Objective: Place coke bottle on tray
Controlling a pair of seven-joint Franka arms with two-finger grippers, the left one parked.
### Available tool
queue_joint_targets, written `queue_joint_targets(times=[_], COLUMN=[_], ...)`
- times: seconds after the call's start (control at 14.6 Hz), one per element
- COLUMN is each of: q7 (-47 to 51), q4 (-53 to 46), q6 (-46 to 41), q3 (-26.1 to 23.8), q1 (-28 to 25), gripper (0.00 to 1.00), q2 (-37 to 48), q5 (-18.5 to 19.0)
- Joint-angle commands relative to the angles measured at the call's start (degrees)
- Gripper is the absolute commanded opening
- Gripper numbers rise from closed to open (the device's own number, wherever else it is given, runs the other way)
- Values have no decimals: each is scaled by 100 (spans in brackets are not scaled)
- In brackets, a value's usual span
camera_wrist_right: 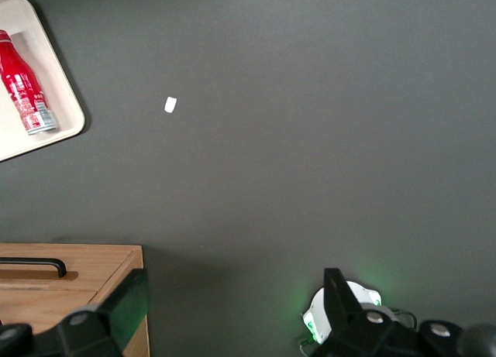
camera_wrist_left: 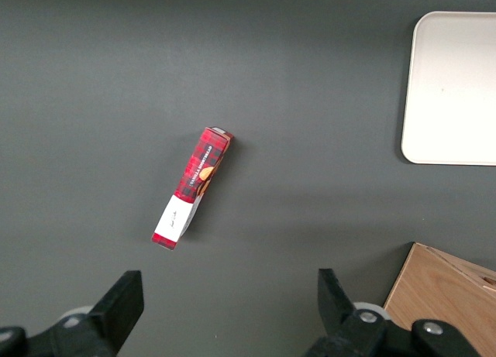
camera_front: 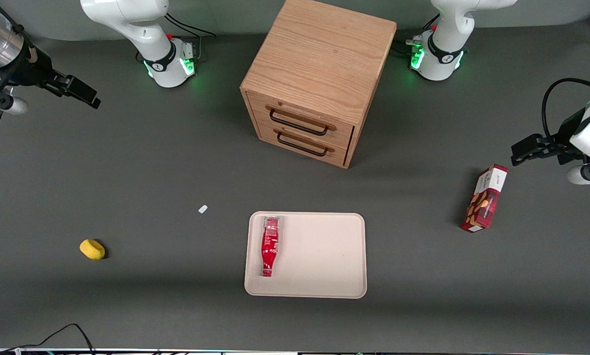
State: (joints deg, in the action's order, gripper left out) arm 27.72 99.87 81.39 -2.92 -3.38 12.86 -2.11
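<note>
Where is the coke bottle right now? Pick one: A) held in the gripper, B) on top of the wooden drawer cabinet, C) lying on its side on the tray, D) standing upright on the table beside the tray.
C: the coke bottle lies flat on the tray, while the open gripper hovers far off, toward the working arm's end of the table.

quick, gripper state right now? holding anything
Gripper: open, holding nothing, up at the working arm's end of the table, away from the coke bottle lying on the tray.

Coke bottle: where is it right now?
The coke bottle lies flat on the tray, along the edge toward the working arm's end. The gripper, open, is far off, farther from the front camera.
</note>
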Motion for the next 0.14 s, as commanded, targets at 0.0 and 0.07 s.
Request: queue_joint_targets(times=[0.0, 0.07], q7=[23, -29], q4=[-54, -194], q6=[79, 70], q3=[90, 99], q1=[-48, -48], gripper=[100, 100], q2=[25, -63], q5=[-88, -79])
